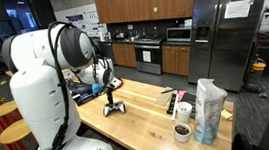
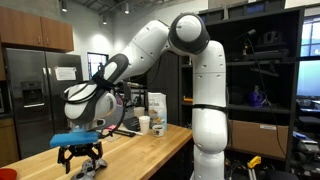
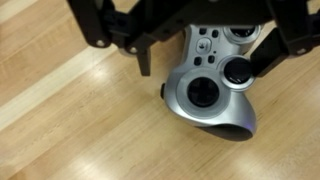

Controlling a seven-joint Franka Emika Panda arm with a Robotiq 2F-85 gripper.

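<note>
A silver game controller (image 3: 203, 95) with black thumbsticks lies flat on the wooden countertop (image 3: 70, 120). In the wrist view my gripper (image 3: 205, 62) comes in from the top, open, with one black finger (image 3: 144, 62) to the controller's left and the other at its right by a thumbstick. The jaws straddle the controller's upper half; I cannot tell whether the right finger touches it. In both exterior views the gripper (image 1: 105, 91) (image 2: 82, 153) hangs low over the controller (image 1: 114, 108) (image 2: 88, 162) near one end of the counter.
At the counter's other end stand a tall snack bag (image 1: 210, 108) (image 2: 157, 106), a white cup (image 1: 183, 110), a white bowl (image 1: 183, 131) and small dark items (image 1: 171, 101). Wooden stools (image 1: 0, 111) line the counter's side. A steel fridge (image 1: 228, 30) stands behind.
</note>
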